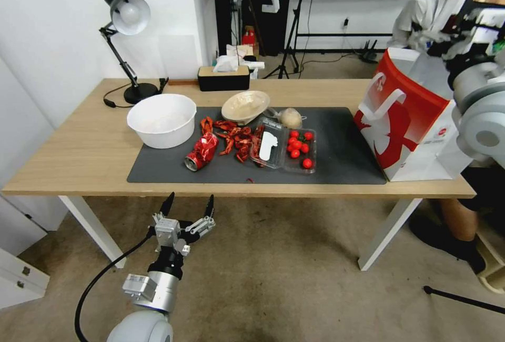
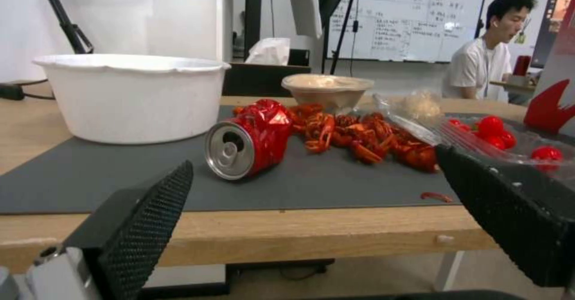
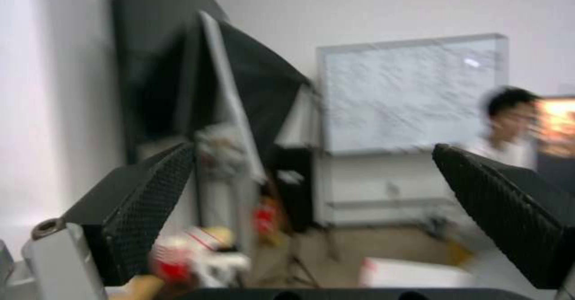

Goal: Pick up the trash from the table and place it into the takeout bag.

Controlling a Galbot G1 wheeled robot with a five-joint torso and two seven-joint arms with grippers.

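Observation:
A crushed red can (image 1: 202, 150) (image 2: 251, 138) lies on the dark mat (image 1: 342, 158) of the table (image 1: 79, 142), with red crayfish shells (image 1: 239, 139) beside it. Behind them are a beige bowl (image 1: 245, 105) and a small clear bag (image 1: 289, 117). A clear clamshell (image 1: 292, 147) holds cherry tomatoes. The red-and-white takeout bag (image 1: 410, 121) stands open at the table's right end. My left gripper (image 1: 188, 206) is open in front of the front table edge, facing the can. My right gripper (image 3: 311, 219) is open and empty, raised toward the room.
A large white bowl (image 1: 161, 119) sits on the mat's left end. A desk lamp (image 1: 126, 16) and a black tissue box (image 1: 223, 76) stand at the back edge. A white drawer unit (image 1: 21, 279) is on the floor at left.

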